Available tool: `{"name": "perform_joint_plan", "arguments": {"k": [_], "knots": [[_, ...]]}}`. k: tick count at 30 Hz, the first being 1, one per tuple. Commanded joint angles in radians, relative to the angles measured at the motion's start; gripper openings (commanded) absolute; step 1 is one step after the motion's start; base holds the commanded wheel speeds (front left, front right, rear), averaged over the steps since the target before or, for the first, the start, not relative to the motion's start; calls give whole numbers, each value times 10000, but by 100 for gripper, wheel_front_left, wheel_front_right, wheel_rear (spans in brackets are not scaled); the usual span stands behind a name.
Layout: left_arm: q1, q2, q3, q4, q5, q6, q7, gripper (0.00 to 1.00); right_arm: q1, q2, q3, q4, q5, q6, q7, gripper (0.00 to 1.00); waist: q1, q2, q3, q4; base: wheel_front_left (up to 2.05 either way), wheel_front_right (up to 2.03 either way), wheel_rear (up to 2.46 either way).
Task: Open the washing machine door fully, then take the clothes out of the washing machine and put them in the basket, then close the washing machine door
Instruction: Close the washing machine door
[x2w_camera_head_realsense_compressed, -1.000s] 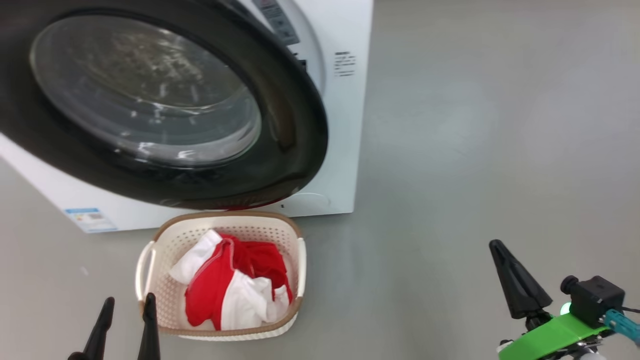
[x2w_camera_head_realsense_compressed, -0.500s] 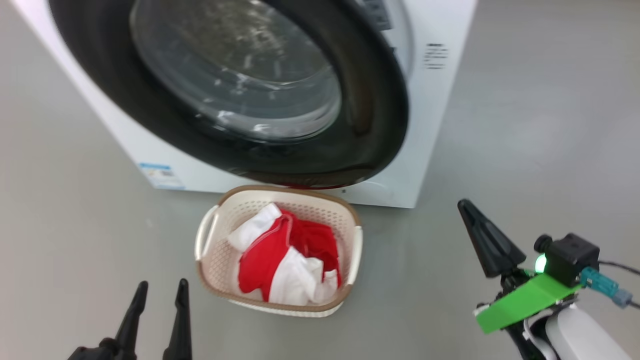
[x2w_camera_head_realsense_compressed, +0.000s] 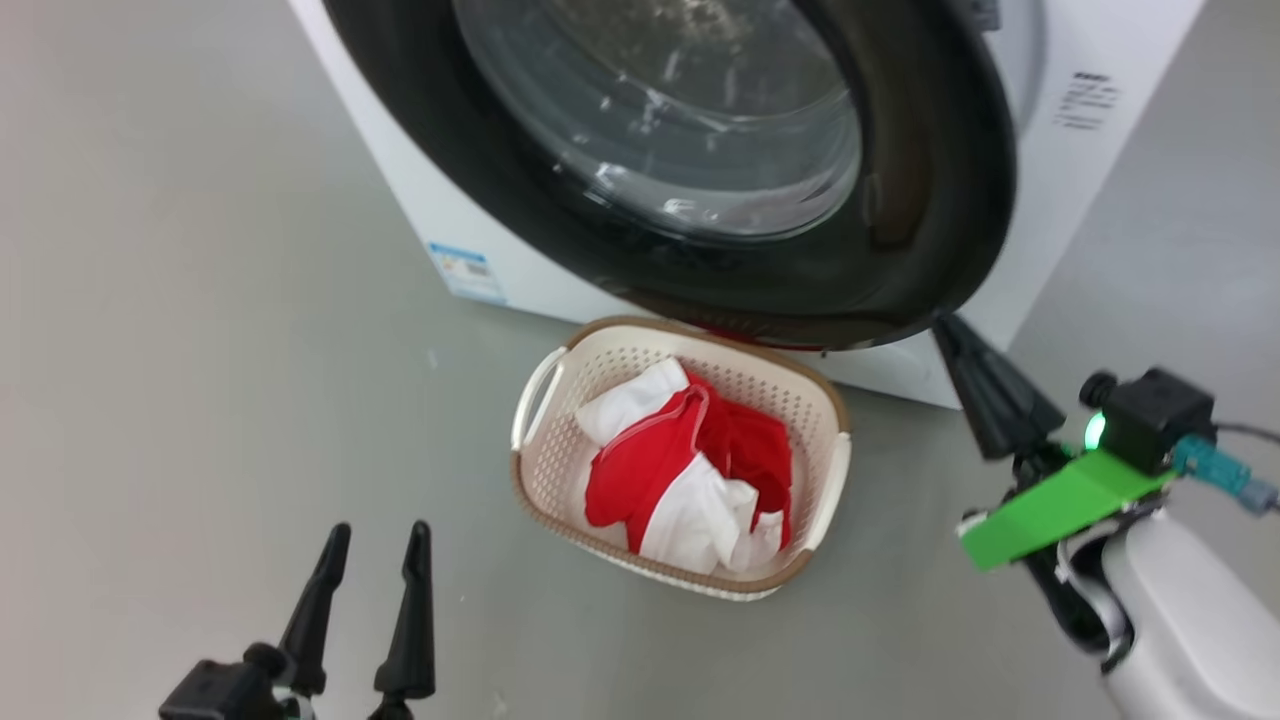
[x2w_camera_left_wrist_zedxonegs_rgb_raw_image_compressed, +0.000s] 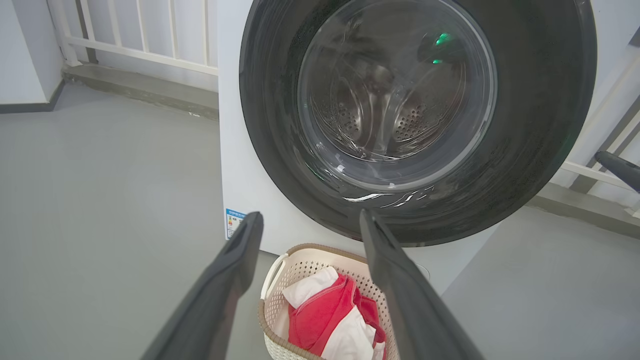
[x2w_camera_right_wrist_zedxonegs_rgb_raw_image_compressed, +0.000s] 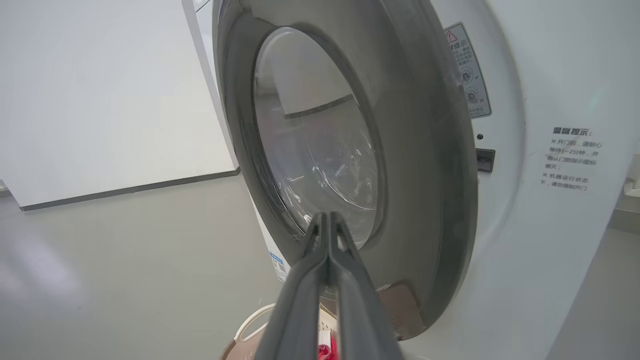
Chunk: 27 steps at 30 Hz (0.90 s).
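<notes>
The washing machine (x2w_camera_head_realsense_compressed: 1045, 220) is a white box at the top of the head view. Its door (x2w_camera_head_realsense_compressed: 930, 200), black-rimmed with a glass bowl, stands ajar and overhangs the basket (x2w_camera_head_realsense_compressed: 560, 450). Edge-on in the right wrist view, the door (x2w_camera_right_wrist_zedxonegs_rgb_raw_image_compressed: 425, 150) is angled away from the machine's front. Red and white clothes (x2w_camera_head_realsense_compressed: 680, 480) lie in the cream basket on the floor. My right gripper (x2w_camera_head_realsense_compressed: 945, 322) is shut on nothing, its tip just beside the door's lower right rim. My left gripper (x2w_camera_head_realsense_compressed: 380, 530) is open and empty, on the near-left side of the basket.
Grey floor (x2w_camera_head_realsense_compressed: 200, 300) spreads wide to the left of the machine and basket. A white railing (x2w_camera_left_wrist_zedxonegs_rgb_raw_image_compressed: 150, 30) and a low ledge run behind the machine. A pale wall (x2w_camera_right_wrist_zedxonegs_rgb_raw_image_compressed: 100, 100) stands beyond the door in the right wrist view.
The head camera has swung, so the whole picture has slid to the right. My shut right gripper has come in towards the door's lower right rim. Both grippers keep their state.
</notes>
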Motion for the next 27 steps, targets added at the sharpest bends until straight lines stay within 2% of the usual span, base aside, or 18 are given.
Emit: {"name": "perform_joint_plan", "arguments": {"k": [1,11,27], "knots": [[-490,49,151,-349,-169,112,-122,100,-570,-152,147,-48,155,63,-63,0,0,0,578,530,0,0,0],[-973,49,-346,-556,-509,337,-122,100,-1843,-258,-65,677,323,63,-63,0,0,0,1351,728,0,0,0],[-1498,49,-566,-744,-521,395,-122,100,-3157,-514,-750,1194,333,63,-63,0,0,0,2193,864,0,0,0]]}}
